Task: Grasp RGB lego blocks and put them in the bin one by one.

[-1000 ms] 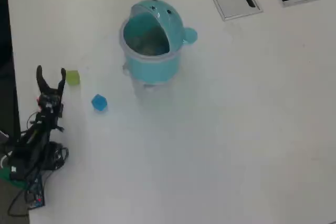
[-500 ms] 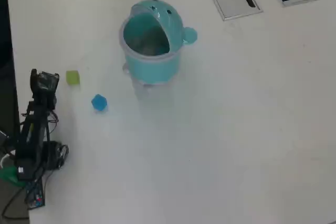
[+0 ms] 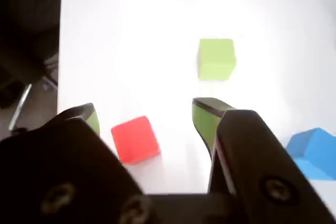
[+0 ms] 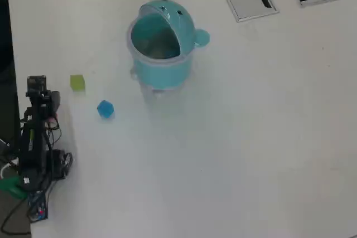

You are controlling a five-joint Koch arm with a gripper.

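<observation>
The arm stands folded upright at the table's [image 4: 234, 137] left edge in the overhead view, gripper [image 3: 144, 116] pointing down with jaws apart over the red block [image 3: 135, 139], yellow-green block [image 3: 216, 59] beyond, blue block [image 3: 314, 150] beside, all well left of the bin [image 4: 162, 45].

Smooth plastic bin [image 4: 162, 65] on a matt white table [image 4: 251, 137].

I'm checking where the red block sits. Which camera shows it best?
The wrist view: the red block lies on the table between the open gripper's jaws, close to the left one. The overhead view shows only a sliver of it; the arm seems to cover the rest.
</observation>
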